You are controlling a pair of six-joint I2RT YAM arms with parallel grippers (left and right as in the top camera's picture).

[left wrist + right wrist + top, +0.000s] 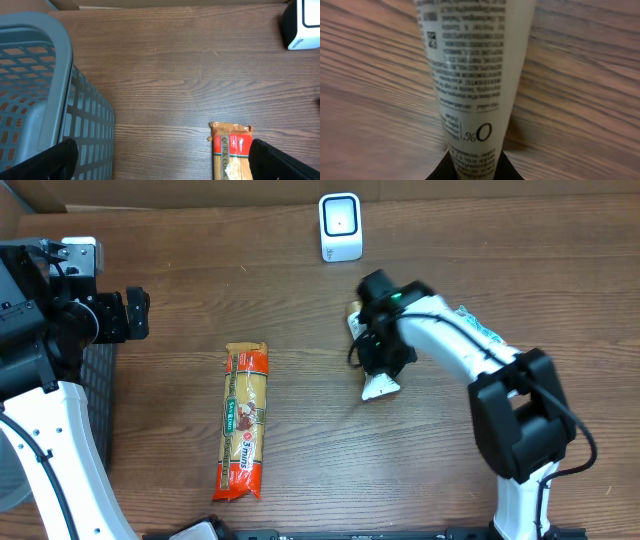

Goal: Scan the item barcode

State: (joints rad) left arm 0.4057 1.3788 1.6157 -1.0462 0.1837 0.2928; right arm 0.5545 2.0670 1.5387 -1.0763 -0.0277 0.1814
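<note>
The step in hand is the pick-up: the right jaws are closed on a tube, which lies near the middle of the surface, below and a little right of the scanner. In the overhead view the right arm covers most of the tube, and only its upper end and pale lower end show. The wrist view shows the jaws pinching one end, with the rest of the tube running away from the camera just above the wood. I cannot tell whether it is lifted clear yet.

The next move, as I judge it, is to raise the tube, carry it up toward the scanner and turn it so the barcode faces the window. That calls for a wrist roll, since no barcode shows on the visible side.

The tube is off-white and smooth. It carries dense small black print, a boxed panel and a large "0%" mark, all upside down to the camera. A small square mark near the far end may be a code, but it is too blurred to tell.

The left jaws stand wide and empty, with both fingers at the frame's lower corners, beside a basket. A pasta pack lies apart to the left.
</note>
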